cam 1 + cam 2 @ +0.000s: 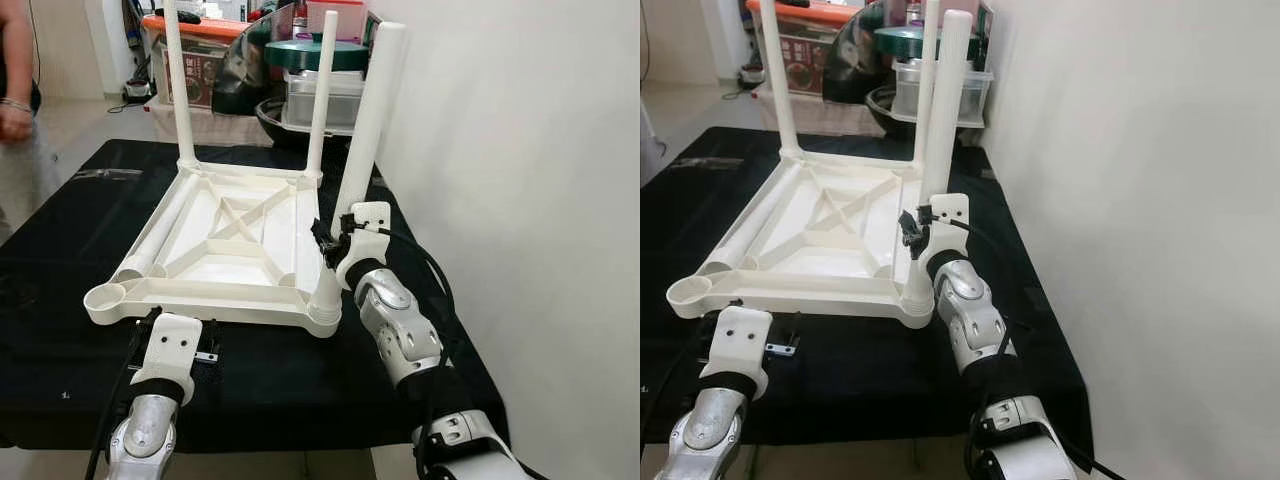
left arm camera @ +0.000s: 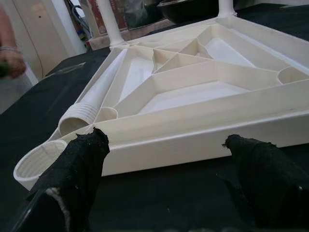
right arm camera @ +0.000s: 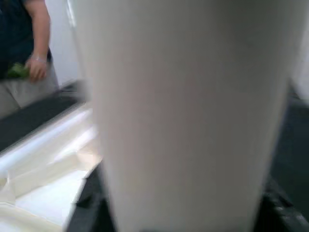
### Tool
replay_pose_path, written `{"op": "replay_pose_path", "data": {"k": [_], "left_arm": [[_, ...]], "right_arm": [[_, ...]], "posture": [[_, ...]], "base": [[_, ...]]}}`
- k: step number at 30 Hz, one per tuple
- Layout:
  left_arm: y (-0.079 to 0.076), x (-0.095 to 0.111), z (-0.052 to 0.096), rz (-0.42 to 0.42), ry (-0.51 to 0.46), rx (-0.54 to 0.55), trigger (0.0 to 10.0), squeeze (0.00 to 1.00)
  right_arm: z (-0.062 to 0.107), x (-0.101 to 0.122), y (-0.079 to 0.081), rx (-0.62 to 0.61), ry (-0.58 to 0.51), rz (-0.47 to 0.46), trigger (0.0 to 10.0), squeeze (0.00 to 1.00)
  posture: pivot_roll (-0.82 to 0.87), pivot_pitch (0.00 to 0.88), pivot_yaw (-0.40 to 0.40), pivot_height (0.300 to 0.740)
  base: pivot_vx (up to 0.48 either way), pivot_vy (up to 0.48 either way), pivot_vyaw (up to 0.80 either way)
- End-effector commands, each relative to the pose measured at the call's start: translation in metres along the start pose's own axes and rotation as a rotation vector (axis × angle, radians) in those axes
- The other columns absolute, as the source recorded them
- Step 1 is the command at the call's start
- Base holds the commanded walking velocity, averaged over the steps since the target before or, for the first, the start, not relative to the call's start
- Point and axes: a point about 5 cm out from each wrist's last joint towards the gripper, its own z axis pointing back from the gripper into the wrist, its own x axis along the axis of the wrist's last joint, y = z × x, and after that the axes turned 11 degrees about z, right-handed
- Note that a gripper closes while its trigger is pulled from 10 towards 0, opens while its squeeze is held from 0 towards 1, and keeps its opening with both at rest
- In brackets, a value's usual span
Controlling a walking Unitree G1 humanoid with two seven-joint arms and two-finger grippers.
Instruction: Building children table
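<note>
- The cream plastic children's tabletop (image 1: 235,245) lies upside down, ribbed underside up, on the desk (image 1: 60,280), which is covered with a black cloth.
- Two white tube legs (image 1: 178,85) stand upright in the far corner sockets.
- A third white leg (image 1: 366,130) stands at the near right corner, leaning slightly to the right, long axis close to vertical. The right hand (image 1: 335,238) is closed around its lower part, just above the socket; it looks not yet squared up.
- The near left socket (image 1: 108,297) is an open round cup, empty.
- A fourth white ribbed-end leg (image 1: 160,235) lies loose in the tray of the underside, along its left edge, long axis running away from the robot, open end just behind that empty socket.
- The left hand (image 2: 169,159) is spread wide and holds nothing, just in front of the tabletop's near edge; it is the nearer one to the loose leg.
- A person's hand (image 1: 14,120) shows at far left.
- Behind the desk sit stacked storage boxes (image 1: 195,60).
</note>
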Motion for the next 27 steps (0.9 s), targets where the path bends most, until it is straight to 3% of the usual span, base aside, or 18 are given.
{"op": "replay_pose_path", "data": {"k": [1, 3, 4, 10, 11, 18, 23, 24, 25, 26, 27], "left_arm": [[0.001, -0.003, -0.001, -0.013, 0.016, -0.003, 10.0, 0.0], [0.001, -0.003, -0.001, -0.013, 0.016, -0.004, 10.0, 0.0], [0.0, -0.003, -0.002, -0.013, 0.016, -0.006, 10.0, 0.0], [-0.001, -0.002, -0.004, -0.014, 0.011, -0.014, 10.0, 0.0], [-0.002, -0.002, -0.005, -0.015, 0.008, -0.017, 10.0, 0.0], [-0.004, -0.002, -0.006, -0.016, 0.004, -0.026, 10.0, 0.0], [-0.006, -0.002, -0.007, -0.015, 0.004, -0.031, 10.0, 0.0], [-0.008, -0.002, -0.008, -0.013, 0.003, -0.039, 10.0, 0.0], [-0.008, -0.002, -0.008, -0.013, 0.003, -0.039, 10.0, 0.0], [-0.01, -0.002, -0.009, -0.01, 0.0, -0.047, 10.0, 0.0], [-0.01, -0.002, -0.009, -0.01, 0.0, -0.047, 10.0, 0.0]], "right_arm": [[0.005, -0.02, -0.01, -0.037, 0.084, -0.032, 10.0, 0.65], [0.005, -0.018, -0.01, -0.034, 0.073, -0.035, 10.0, 0.65], [0.006, -0.012, -0.011, -0.032, 0.049, -0.042, 10.0, 1.0], [0.005, 0.027, -0.021, 0.004, -0.084, -0.042, 10.0, 1.0], [0.004, 0.04, -0.029, 0.022, -0.127, -0.016, 10.0, 1.0], [0.002, 0.06, -0.046, 0.09, -0.169, 0.07, 10.0, 1.0], [0.002, 0.067, -0.048, 0.155, -0.18, 0.106, 10.0, 1.0], [0.001, 0.073, -0.05, 0.24, -0.182, 0.147, 10.0, 0.0], [0.001, 0.073, -0.05, 0.24, -0.182, 0.147, 10.0, 0.0], [0.0, 0.079, -0.054, 0.368, -0.189, 0.164, 10.0, 0.0], [0.0, 0.079, -0.054, 0.368, -0.189, 0.164, 10.0, 0.0]], "posture": [[0.06, 0.0, -0.081, 0.74], [0.05, 0.0, -0.08, 0.74], [0.05, 0.0, -0.078, 0.74], [0.04, 0.0, -0.07, 0.74], [0.03, 0.0, -0.069, 0.74], [0.02, 0.0, -0.069, 0.74], [0.01, 0.0, -0.069, 0.74], [0.01, 0.0, -0.071, 0.74], [0.01, 0.0, -0.071, 0.74], [0.0, 0.0, -0.071, 0.74], [0.0, 0.0, -0.071, 0.74]], "base": [[0.0, 0.0, 0.0], [0.0, 0.0, 0.0], [0.0, 0.0, 0.0], [0.0, 0.0, 0.0], [0.0, 0.0, 0.0], [0.0, 0.0, 0.0], [0.0, 0.0, 0.0], [0.0, 0.0, 0.0], [0.0, 0.0, 0.0], [0.0, 0.0, 0.0], [0.0, 0.0, 0.0]]}}
